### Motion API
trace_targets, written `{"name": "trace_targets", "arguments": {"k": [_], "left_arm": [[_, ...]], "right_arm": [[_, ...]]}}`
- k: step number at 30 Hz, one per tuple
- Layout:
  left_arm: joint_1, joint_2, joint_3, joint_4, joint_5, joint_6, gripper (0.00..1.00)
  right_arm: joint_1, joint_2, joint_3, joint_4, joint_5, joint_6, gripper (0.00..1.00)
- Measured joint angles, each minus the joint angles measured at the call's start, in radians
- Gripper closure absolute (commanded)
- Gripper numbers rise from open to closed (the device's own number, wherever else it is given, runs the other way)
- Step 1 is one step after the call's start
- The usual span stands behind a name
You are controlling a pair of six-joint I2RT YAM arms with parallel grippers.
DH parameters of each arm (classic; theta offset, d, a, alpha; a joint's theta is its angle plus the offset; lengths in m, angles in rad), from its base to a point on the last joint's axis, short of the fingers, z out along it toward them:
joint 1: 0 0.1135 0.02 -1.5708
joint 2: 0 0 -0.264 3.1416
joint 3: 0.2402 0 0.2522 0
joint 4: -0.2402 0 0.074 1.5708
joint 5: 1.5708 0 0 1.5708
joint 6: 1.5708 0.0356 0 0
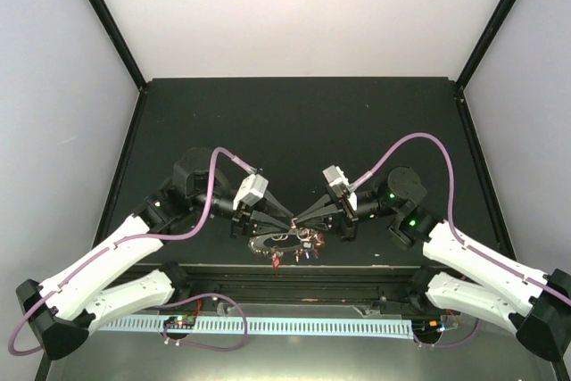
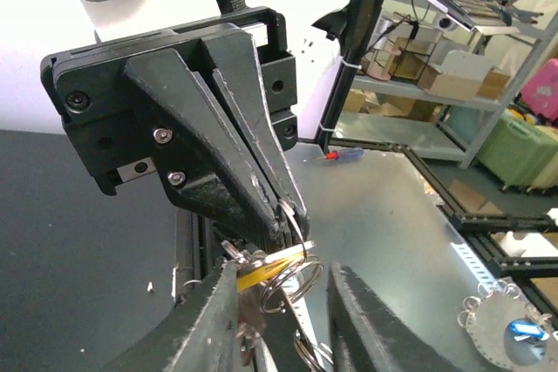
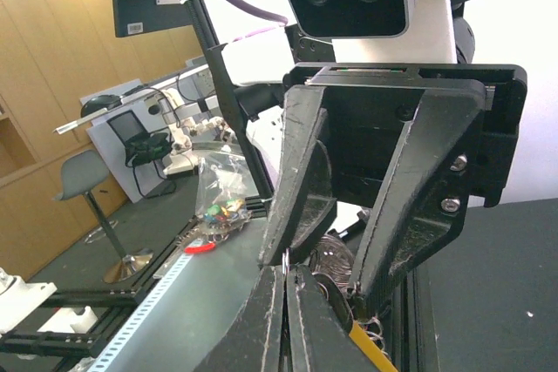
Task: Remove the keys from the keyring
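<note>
The keys [image 1: 284, 245] hang as a spiky bunch near the table's front edge, just below both gripper tips. My right gripper [image 1: 300, 220] is shut on the thin wire keyring [image 2: 295, 215]; in the right wrist view its closed fingertips [image 3: 288, 269] pinch the ring's edge [image 3: 286, 258]. My left gripper [image 1: 286, 223] is open, its two fingers [image 2: 214, 315] straddling a smaller linked ring [image 2: 292, 283] and a yellow-headed key [image 2: 266, 271] without closing on them. Most keys are hidden behind the fingers in the wrist views.
A perforated white strip [image 1: 268, 325] runs along the front rail below the table. A clear bag with coloured pieces [image 3: 218, 202] and a separate ringed bunch with a blue piece [image 2: 510, 330] lie beyond the table edge.
</note>
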Motion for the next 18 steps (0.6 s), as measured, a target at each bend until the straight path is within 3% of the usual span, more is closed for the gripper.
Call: {"name": "trace_targets", "arguments": {"k": [18], "left_arm": [[-0.008,0.022,0.001,-0.026,-0.012,0.024,0.84]], "right_arm": [[0.001,-0.011,-0.012,-0.004,0.016,-0.004,0.99]]}}
